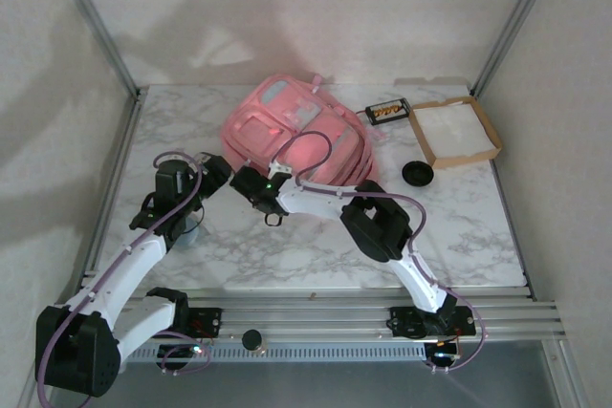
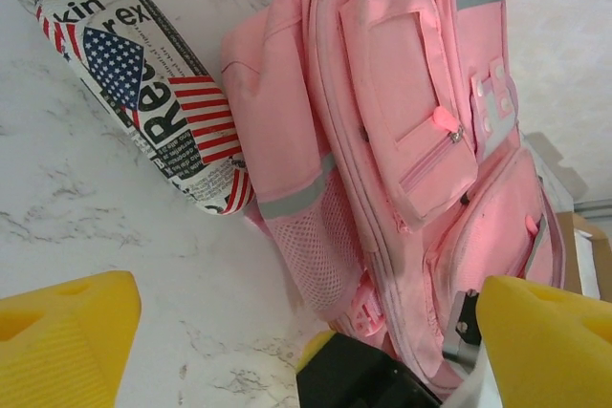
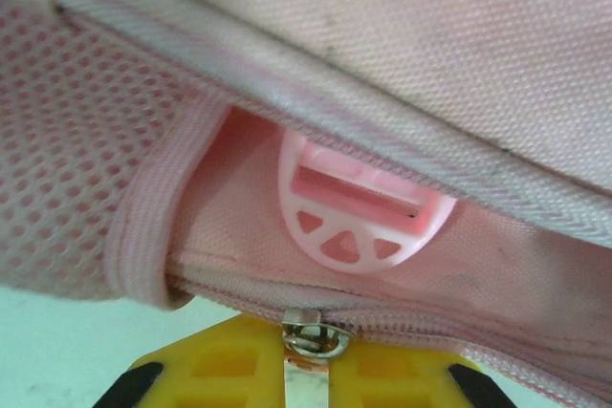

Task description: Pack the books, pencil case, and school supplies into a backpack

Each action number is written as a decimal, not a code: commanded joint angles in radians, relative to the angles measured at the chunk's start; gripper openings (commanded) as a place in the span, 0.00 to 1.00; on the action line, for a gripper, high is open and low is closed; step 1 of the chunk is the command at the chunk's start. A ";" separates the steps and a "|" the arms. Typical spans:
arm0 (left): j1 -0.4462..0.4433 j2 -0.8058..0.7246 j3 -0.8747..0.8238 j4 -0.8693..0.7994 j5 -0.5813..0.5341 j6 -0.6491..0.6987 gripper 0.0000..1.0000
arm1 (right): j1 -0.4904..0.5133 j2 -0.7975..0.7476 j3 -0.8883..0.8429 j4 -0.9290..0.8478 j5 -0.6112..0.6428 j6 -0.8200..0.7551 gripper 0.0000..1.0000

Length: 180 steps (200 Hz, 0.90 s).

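Backpack (image 1: 287, 126) lies just above centre in the top view. Left gripper (image 2: 306, 332) gapes wide beside it; right gripper (image 3: 308, 375) pinches its metal zipper pull (image 3: 311, 336), bottom centre of its wrist view.

One backpack (image 1: 287, 131), one pencil case (image 2: 143, 83), one small device, one tray (image 1: 457, 131).

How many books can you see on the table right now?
0: a dark device, not a book, lies at the far side, between the backpack and the brown tray. Books may be hidden.
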 commanded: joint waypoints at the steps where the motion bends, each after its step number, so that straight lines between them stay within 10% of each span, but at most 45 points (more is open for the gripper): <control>1: 0.010 0.002 -0.026 0.028 0.029 -0.009 0.92 | -0.008 -0.100 -0.079 0.062 -0.068 -0.052 0.03; 93: -0.092 0.311 -0.073 0.359 0.207 -0.217 0.73 | -0.104 -0.314 -0.504 0.577 -0.538 -0.163 0.00; 128: -0.176 0.455 -0.005 0.407 0.166 -0.236 0.74 | -0.117 -0.327 -0.529 0.598 -0.565 -0.165 0.00; 180: -0.176 0.668 0.055 0.523 0.105 -0.354 0.43 | -0.129 -0.364 -0.592 0.597 -0.526 -0.114 0.00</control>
